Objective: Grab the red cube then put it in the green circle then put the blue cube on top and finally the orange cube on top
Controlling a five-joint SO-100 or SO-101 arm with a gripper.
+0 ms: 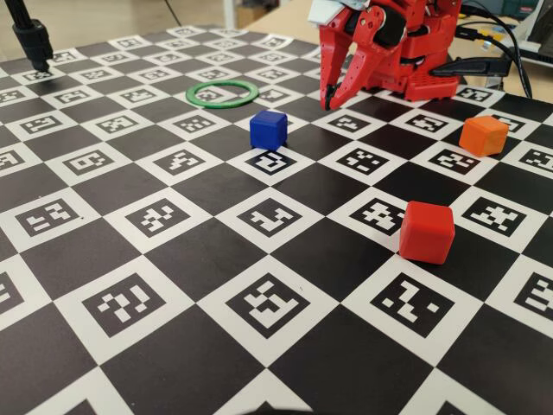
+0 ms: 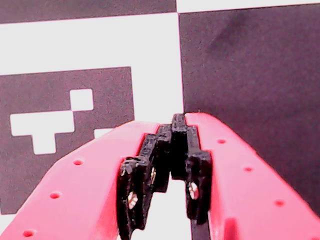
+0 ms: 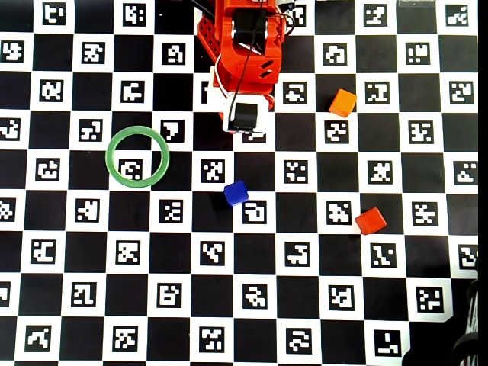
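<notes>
**Gripper closed and empty, all three cubes off the ring**

Red two-finger gripper point(image 1: 327, 104) hangs closed, holding nothing, near the thin flat green ring point(image 3: 137, 157). Ring is empty. Small deep-blue plastic cube point(image 3: 235, 193) sits near the ring; small red plastic cube point(image 3: 370, 221) and small orange plastic cube point(image 3: 343, 102) well apart from it.

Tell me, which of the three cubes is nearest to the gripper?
The blue cube. In the overhead view it lies just below the gripper, while the orange cube and the red cube sit farther off to the right.
</notes>
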